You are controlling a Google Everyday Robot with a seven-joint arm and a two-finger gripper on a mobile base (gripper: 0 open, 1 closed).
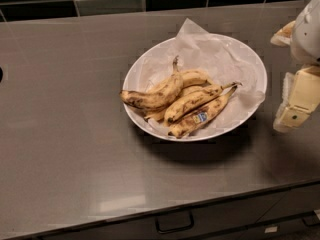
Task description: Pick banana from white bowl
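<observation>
Yellow, brown-speckled skin is marking out the banana [192, 103], which is lying in the middle of the heap inside the white bowl [247, 54]. Its long axis is running diagonally from lower left to upper right of the view and is fairly straight. The thin dark stem is pointing up and right toward the bowl's right rim, and the blunt end is pointing down and left. Crumpled white paper [210, 51] is lining the bowl beneath the fruit. The banana with a blue-white sticker [200, 118] is lying close against its near side, roughly parallel. The strongly curved, brown-blotched banana [152, 98] is lying on its far left side, with its stem pointing upward.

The hand [295, 104] is hanging at the right edge of the view, outside the bowl and just beyond its right rim, above the tabletop [65, 134]. The banana is lying to the left of it, stem end nearer, with the rim and a fold of paper between them, and the two are not touching. The hand's cream-coloured body is tilting, its lower end angling down and left toward the bowl. The rounded white casing of the arm [307, 26] is sitting above it, cut off by the frame. The hand is wide open.
</observation>
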